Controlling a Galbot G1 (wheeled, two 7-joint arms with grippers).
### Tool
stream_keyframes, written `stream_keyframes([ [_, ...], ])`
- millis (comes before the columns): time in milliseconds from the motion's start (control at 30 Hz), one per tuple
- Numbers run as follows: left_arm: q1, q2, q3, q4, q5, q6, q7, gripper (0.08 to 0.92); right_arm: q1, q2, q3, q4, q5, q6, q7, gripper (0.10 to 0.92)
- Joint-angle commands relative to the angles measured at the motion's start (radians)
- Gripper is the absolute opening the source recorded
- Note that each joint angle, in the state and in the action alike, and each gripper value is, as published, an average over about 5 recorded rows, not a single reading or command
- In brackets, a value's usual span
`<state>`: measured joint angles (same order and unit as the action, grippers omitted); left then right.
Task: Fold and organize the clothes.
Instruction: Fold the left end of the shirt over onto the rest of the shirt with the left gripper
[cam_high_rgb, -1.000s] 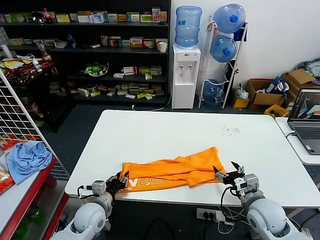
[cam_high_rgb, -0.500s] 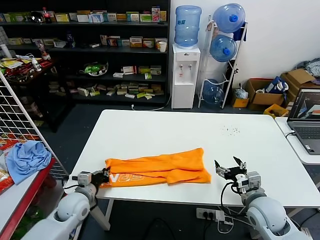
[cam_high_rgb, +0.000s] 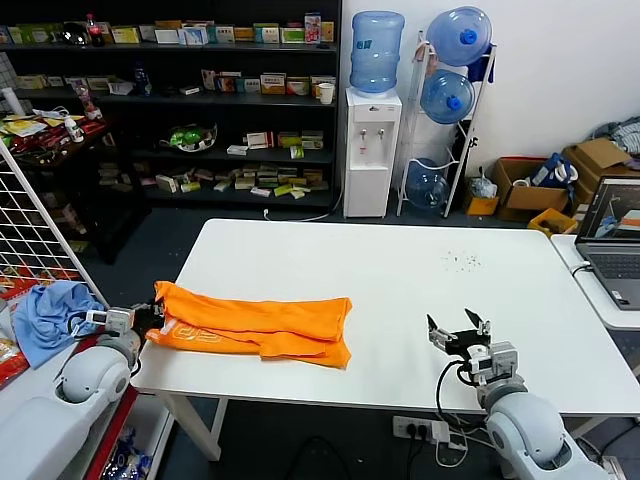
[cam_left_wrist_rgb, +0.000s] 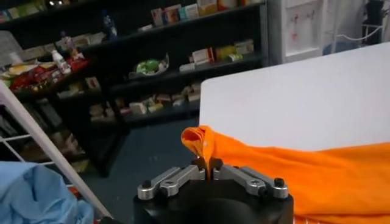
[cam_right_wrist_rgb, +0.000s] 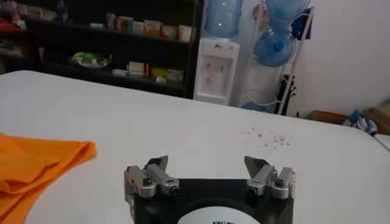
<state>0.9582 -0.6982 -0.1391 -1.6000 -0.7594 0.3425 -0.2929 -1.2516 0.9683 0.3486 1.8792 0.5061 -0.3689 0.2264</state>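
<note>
The clothes, one bright orange T-shirt (cam_high_rgb: 255, 325), lie folded into a long band along the front left of the white table (cam_high_rgb: 400, 280), with white lettering showing near its left end. My left gripper (cam_high_rgb: 152, 317) is shut on the shirt's left end at the table's left edge; in the left wrist view the orange fabric (cam_left_wrist_rgb: 286, 173) rises from between the closed jaws of the gripper (cam_left_wrist_rgb: 208, 164). My right gripper (cam_high_rgb: 458, 328) stands open near the front right of the table, well clear of the shirt (cam_right_wrist_rgb: 36, 164), with nothing between its fingers (cam_right_wrist_rgb: 155, 167).
A light blue cloth (cam_high_rgb: 50, 315) lies on the red shelf cart beside the wire rack at the left. A laptop (cam_high_rgb: 610, 240) sits on the side table at the right. Stocked shelves (cam_high_rgb: 200, 100) and a water dispenser (cam_high_rgb: 372, 150) stand behind.
My left gripper closed on the shirt's left end and dragged the whole shirt leftward along the table's front. The right gripper stays open in place.
</note>
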Motion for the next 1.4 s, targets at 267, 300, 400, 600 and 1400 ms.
stream_keyframes([
  [267,-0.005,-0.187,0.141,-0.37,-0.294,0.092,-0.22,0.122,0.011,0.05,-0.011,-0.035,-0.067,0.019,0.006,0.823],
  [300,-0.013,-0.213,0.155,-0.363,-0.294,0.092,-0.225,0.122,0.01,0.052,-0.011,-0.037,-0.073,0.019,0.006,0.823],
  [400,-0.041,-0.298,0.192,-0.321,-0.281,0.089,-0.236,0.122,0.009,0.054,-0.008,-0.042,-0.083,0.019,0.007,0.823],
  [600,-0.099,-0.448,0.252,-0.185,-0.241,0.077,-0.245,0.122,0.011,0.056,0.005,-0.058,-0.098,0.022,0.01,0.823],
  [1400,-0.117,-0.573,0.311,-0.018,-0.084,-0.067,-0.069,0.439,0.026,0.047,0.025,-0.094,-0.082,0.035,-0.006,0.823],
])
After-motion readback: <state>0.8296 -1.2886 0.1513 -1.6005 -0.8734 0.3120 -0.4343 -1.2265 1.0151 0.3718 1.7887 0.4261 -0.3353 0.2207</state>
